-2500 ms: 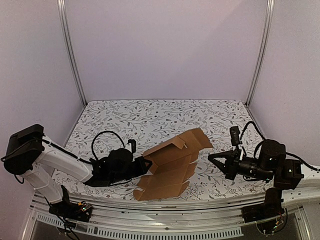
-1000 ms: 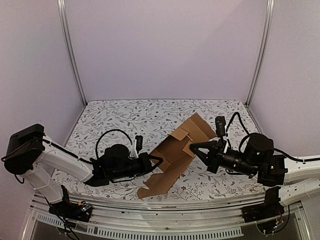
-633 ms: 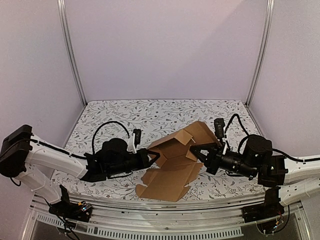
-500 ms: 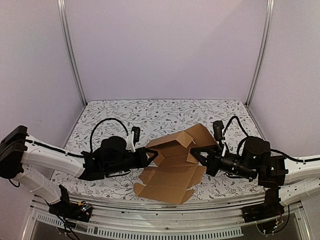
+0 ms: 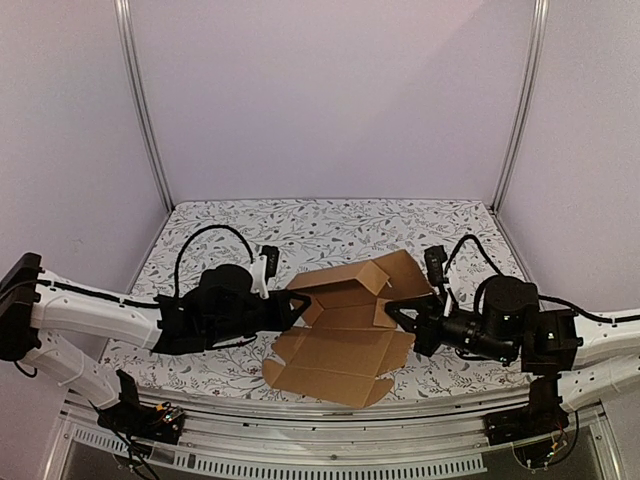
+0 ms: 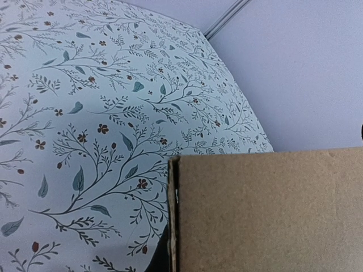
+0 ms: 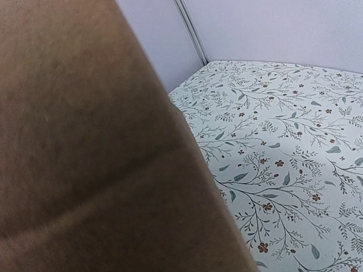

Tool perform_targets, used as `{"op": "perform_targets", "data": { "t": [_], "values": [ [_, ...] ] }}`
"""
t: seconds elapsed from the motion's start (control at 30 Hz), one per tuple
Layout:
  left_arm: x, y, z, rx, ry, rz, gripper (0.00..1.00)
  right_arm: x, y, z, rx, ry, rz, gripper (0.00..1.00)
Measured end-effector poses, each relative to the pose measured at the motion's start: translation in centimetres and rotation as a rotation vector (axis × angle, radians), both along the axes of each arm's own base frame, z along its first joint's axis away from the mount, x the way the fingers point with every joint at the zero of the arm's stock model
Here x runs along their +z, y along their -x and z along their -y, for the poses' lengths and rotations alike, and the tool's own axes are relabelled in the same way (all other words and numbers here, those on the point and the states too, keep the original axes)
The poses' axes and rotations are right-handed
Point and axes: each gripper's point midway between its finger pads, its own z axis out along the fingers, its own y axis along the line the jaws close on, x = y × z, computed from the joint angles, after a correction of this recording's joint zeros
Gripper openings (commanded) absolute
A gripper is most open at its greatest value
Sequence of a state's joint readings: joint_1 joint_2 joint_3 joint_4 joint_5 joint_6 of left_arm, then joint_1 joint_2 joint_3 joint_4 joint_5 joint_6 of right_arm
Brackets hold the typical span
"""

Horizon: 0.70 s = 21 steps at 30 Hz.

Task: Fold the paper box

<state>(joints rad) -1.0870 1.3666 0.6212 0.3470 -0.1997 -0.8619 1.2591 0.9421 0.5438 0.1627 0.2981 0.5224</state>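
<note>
Your left hand (image 5: 298,305) pinches the paper box (image 5: 335,355) at nine o'clock. Your right hand (image 5: 394,313) pinches it at three.

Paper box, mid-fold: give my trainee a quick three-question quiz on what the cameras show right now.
1. True or false: the paper box is fully closed up.
2. Which end effector touches the cardboard? A) left only B) right only C) both
3. Fill in: the table cover has a ____ print.
Key: 1 false: it is spread open. 2 C: left end effector and right end effector meet opposite edges. 3 floral.
</note>
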Motion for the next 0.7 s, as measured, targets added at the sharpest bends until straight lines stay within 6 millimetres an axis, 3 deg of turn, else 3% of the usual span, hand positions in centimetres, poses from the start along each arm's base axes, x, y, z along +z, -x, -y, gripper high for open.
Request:
{"op": "perform_targets", "data": {
  "t": [0.23,0.43,0.7],
  "values": [
    [1.2,-0.7,-0.5,0.023,-0.036,0.072,0.0,0.6,0.8,1.2,0.024,0.021,0.003,0.0],
    [1.1,-1.4,-1.4,0.053,-0.108,0.125,0.0,-0.3,1.9,2.8,0.064,0.101,0.008,0.0],
    [1.2,-1.9,-2.9,0.088,-0.201,0.176,0.0,-0.7,2.9,6.3,0.073,0.201,0.02,0.0]
  ]
}}
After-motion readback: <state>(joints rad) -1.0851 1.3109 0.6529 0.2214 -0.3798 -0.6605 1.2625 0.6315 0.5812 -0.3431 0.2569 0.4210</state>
